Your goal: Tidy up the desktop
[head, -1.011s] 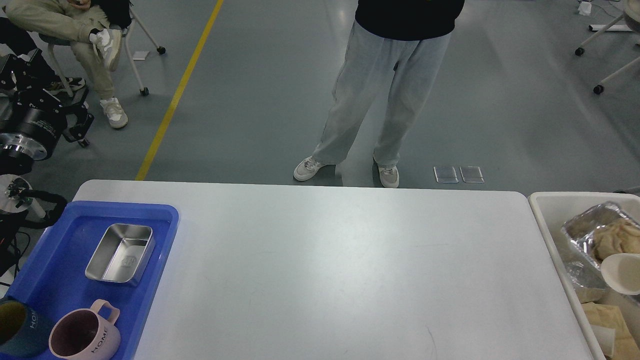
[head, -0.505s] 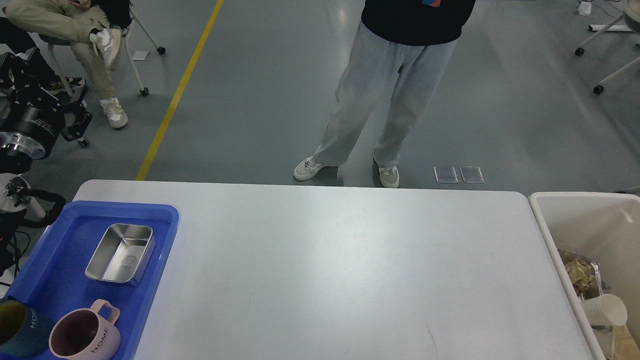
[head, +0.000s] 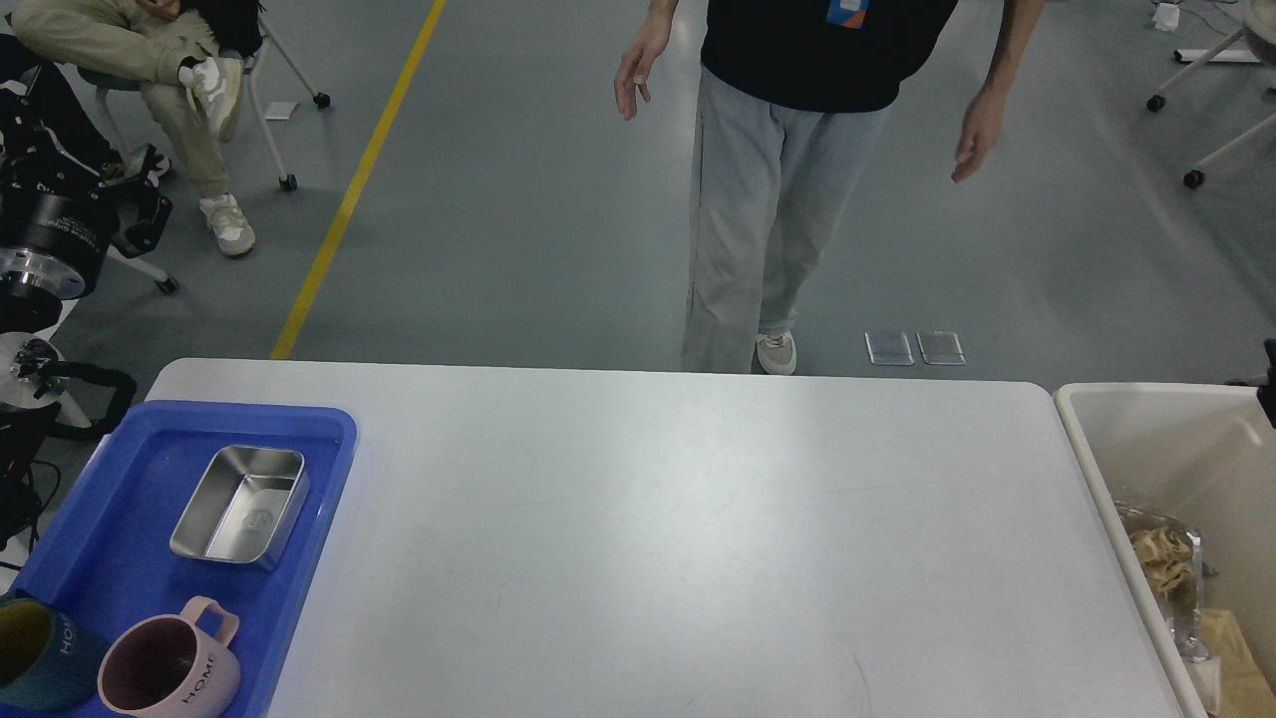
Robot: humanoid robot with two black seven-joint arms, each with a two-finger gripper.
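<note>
The white desktop (head: 658, 538) is bare across its middle and right. My left arm enters at the far left beyond the table. Its gripper (head: 140, 214) is dark, hangs over the floor left of the table's far corner, and holds nothing I can see. I cannot tell its fingers apart. Only a dark sliver (head: 1269, 384) shows at the right edge above the bin, and my right gripper does not show.
A blue tray (head: 329, 439) on the desktop's left holds a steel box (head: 239, 507), a pink mug (head: 169, 670) and a dark teal mug (head: 35, 653). An off-white bin (head: 1087, 449) at the right holds foil and paper scraps (head: 1161, 553). A person (head: 788, 170) stands beyond the far edge.
The foil, paper cup and scraps have dropped lower into the bin. The standing person has shifted and leans in, hands now showing. My left arm has drifted slightly up and left.
</note>
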